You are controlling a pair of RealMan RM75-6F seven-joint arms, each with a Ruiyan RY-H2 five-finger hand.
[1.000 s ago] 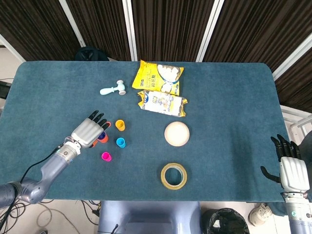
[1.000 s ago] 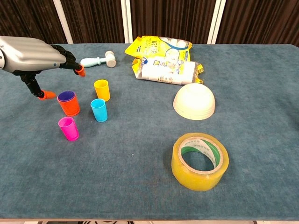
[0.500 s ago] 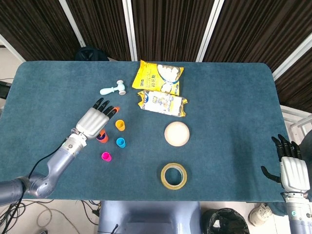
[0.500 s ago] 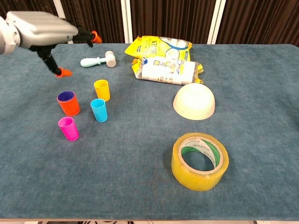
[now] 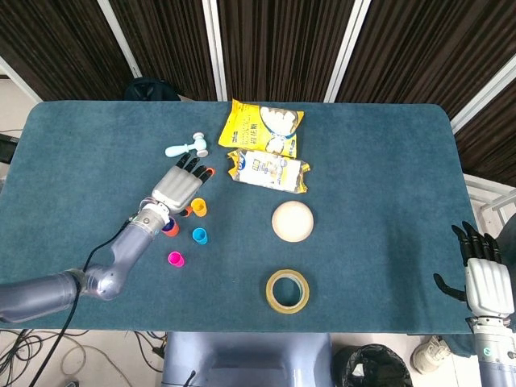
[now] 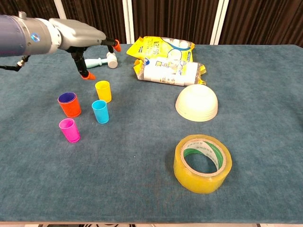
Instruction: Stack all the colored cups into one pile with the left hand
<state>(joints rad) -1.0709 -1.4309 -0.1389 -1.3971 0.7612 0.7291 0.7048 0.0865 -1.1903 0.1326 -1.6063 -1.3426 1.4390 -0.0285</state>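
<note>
Four small cups stand in a cluster at the table's left. The yellow cup is farthest back, with the blue cup in front of it. An orange cup holds a purple one inside it. The pink cup is nearest. My left hand hovers above and just behind the yellow cup, fingers spread, holding nothing. At the lower right edge my right hand is open and empty, off the table.
A pale blue toy hammer lies behind the hand. Two snack bags lie at the back centre. An upturned white bowl and a yellow tape roll sit to the right of the cups.
My left hand has lifted off the orange cup's area and swung rightward and farther back, now over the yellow cup. The cups and the right hand have not moved.
</note>
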